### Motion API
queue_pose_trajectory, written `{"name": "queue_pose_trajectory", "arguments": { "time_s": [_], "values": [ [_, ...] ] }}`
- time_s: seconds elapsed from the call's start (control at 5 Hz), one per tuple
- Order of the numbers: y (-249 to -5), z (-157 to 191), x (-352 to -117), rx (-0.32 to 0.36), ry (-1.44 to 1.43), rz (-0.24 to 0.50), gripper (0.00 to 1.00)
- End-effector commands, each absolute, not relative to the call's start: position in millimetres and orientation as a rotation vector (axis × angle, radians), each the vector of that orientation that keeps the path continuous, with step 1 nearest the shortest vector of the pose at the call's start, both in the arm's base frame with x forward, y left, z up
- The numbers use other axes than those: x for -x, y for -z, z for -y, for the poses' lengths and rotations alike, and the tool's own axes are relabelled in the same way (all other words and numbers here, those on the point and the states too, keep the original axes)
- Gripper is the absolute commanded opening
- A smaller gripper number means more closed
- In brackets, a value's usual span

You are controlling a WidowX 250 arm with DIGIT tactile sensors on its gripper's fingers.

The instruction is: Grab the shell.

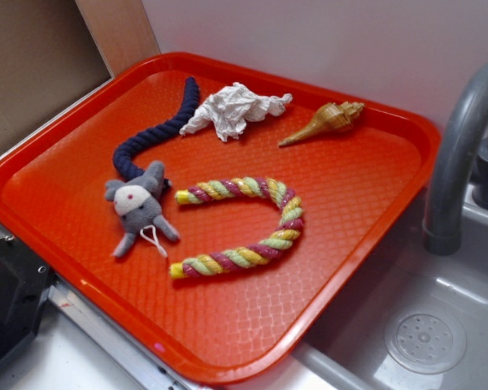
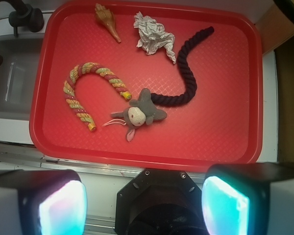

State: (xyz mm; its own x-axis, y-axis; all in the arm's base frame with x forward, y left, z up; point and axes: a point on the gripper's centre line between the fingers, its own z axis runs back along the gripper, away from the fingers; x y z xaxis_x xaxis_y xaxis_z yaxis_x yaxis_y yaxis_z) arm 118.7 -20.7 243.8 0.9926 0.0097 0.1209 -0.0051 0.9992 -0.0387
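Note:
The shell (image 1: 325, 121) is small, tan-gold and ribbed, with a long thin point. It lies on the orange-red tray (image 1: 366, 211) near the far right rim. From the wrist camera, the shell (image 2: 107, 20) sits at the tray's top left, far ahead of me. My gripper (image 2: 143, 208) is open, its two glowing pads wide apart at the bottom of the wrist view, high above the near side of the tray (image 2: 225, 132). Nothing is between the pads. The gripper does not show in the exterior view.
Crumpled white paper (image 1: 234, 110) lies just left of the shell. A grey toy animal, a dark blue rope and a striped rope toy (image 1: 248, 227) lie mid-tray. A grey faucet (image 1: 459, 154) and sink (image 1: 423, 325) stand at right.

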Motion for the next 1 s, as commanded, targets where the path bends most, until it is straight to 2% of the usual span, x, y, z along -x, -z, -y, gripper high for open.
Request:
{"name": "queue_pose_trajectory", "arguments": {
  "time_s": [0.0,0.2,0.4,0.6,0.8],
  "values": [
    [-243.8,20.7,-118.7,0.038,-0.007,0.121,1.0],
    [-214.2,25.7,-153.9,0.073,0.014,0.197,1.0],
    [-191.3,27.4,-187.4,0.045,0.002,0.269,1.0],
    [-167.5,34.6,-230.5,0.125,0.059,0.337,1.0],
    [-153.9,43.4,-266.9,0.112,0.107,0.407,1.0]
  ]
}}
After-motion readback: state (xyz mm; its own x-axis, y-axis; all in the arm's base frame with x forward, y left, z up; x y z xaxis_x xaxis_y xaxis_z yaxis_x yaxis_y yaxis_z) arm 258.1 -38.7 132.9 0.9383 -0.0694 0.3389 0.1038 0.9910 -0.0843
